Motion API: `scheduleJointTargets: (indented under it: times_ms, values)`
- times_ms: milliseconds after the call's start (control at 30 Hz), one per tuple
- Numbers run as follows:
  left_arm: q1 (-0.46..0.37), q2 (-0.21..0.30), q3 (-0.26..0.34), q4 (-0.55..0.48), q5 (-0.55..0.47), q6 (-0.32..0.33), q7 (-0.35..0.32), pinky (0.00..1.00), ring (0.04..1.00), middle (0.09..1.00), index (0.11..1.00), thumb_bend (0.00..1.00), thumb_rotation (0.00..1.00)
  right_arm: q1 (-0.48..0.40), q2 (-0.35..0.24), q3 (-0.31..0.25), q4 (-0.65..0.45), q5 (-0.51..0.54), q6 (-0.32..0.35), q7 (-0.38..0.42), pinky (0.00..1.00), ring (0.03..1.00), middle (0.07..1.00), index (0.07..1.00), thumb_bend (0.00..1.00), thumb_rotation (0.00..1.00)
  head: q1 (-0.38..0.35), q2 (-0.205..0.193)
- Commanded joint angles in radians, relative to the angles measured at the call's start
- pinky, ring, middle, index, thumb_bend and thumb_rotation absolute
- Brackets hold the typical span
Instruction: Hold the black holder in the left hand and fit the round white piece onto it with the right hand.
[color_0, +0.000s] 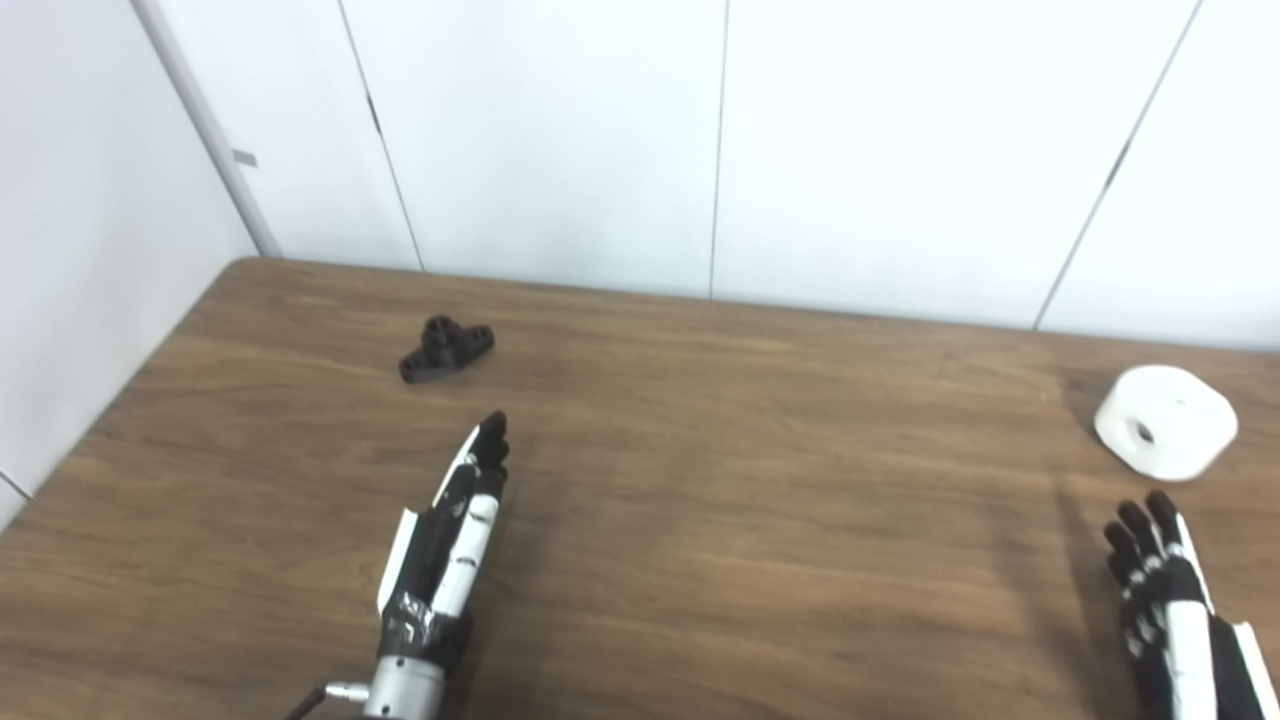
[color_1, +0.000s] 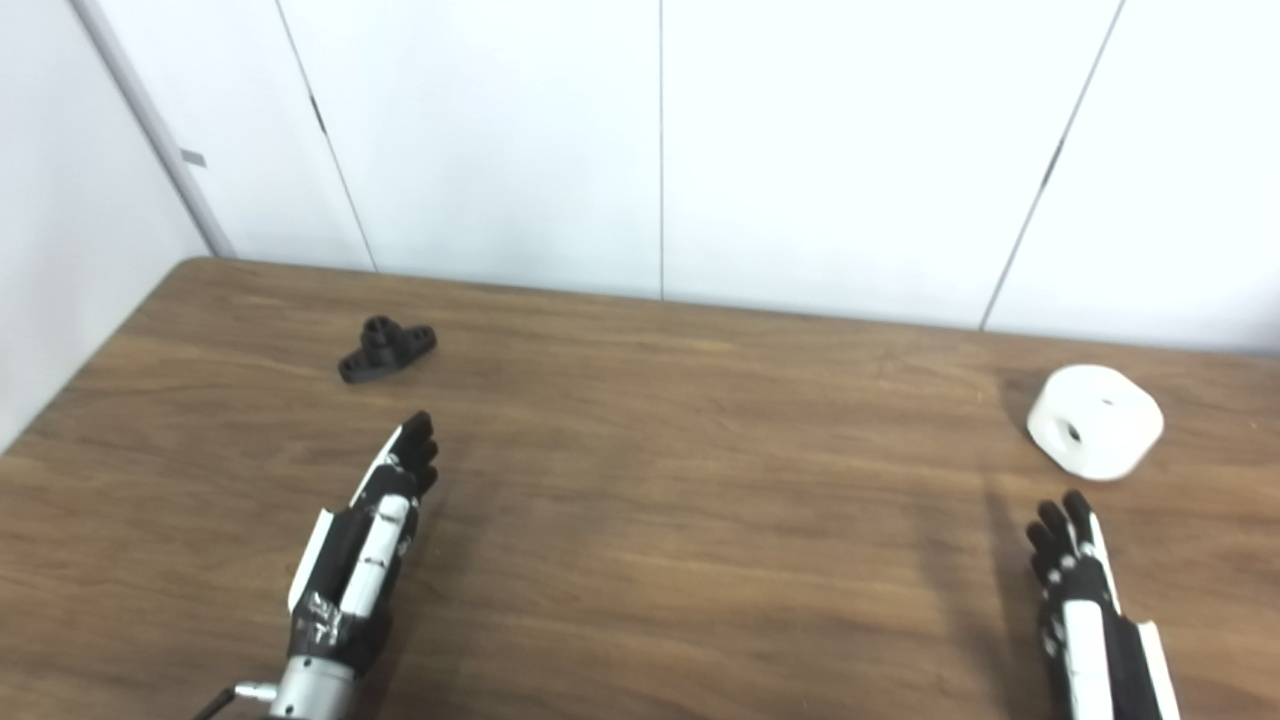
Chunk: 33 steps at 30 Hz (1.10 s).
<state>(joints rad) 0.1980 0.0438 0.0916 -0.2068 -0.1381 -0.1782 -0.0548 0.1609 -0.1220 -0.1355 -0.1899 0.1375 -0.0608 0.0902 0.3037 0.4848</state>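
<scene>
The black holder (color_0: 446, 349) lies on the wooden table (color_0: 720, 480) at the far left, a small piece with a round boss and two lugs. My left hand (color_0: 450, 530) hovers a short way in front of it, fingers stretched out toward it and holding nothing. The round white piece (color_0: 1165, 421), a thick disc with a centre hole, rests tilted near the table's right side. Below it, at the lower right edge, my right hand (color_0: 1165, 590) is open with fingers extended, apart from the piece.
White wall panels (color_0: 720, 140) stand directly behind the table's far edge. The table's left edge (color_0: 120, 400) runs close to a side wall.
</scene>
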Motion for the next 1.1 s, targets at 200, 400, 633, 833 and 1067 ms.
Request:
scheduleJointTargets:
  times_ms: [200, 400, 633, 833, 1067]
  values:
    - [0.024, -0.022, -0.012, 0.037, 0.005, -0.058, 0.004, 1.00, 0.991, 0.985, 0.960, 0.40, 0.71, 0.003, -0.026, -0.007, 0.025, 0.030, -0.077, 0.031, 1.00, 0.979, 0.981, 0.995, 0.51, 0.96, -0.004, -0.003]
    - [0.022, -0.022, -0.016, 0.040, 0.012, -0.051, 0.005, 1.00, 0.997, 0.987, 0.967, 0.40, 0.68, 0.002, -0.029, -0.006, 0.032, 0.034, -0.082, 0.030, 1.00, 0.968, 0.975, 0.986, 0.54, 0.94, -0.004, -0.003]
    - [0.017, -0.007, -0.007, -0.026, 0.231, 0.020, 0.083, 0.96, 0.964, 0.953, 0.951, 0.47, 0.46, -0.003, -0.030, -0.002, 0.025, 0.020, -0.062, 0.019, 1.00, 0.956, 0.965, 0.978, 0.56, 0.92, -0.031, 0.017]
    - [-0.018, 0.029, 0.018, -0.173, 0.488, 0.200, 0.119, 0.99, 0.996, 0.995, 0.941, 0.72, 0.28, -0.009, -0.026, 0.002, 0.023, -0.005, -0.064, 0.012, 1.00, 0.952, 0.960, 0.981, 0.55, 0.91, -0.036, 0.023]
    - [-0.117, 0.131, 0.070, -0.221, 0.581, 0.331, 0.095, 1.00, 1.000, 0.972, 0.892, 0.81, 0.29, -0.014, -0.018, 0.002, 0.017, -0.010, -0.063, 0.007, 1.00, 0.960, 0.962, 0.987, 0.53, 0.89, -0.043, 0.027]
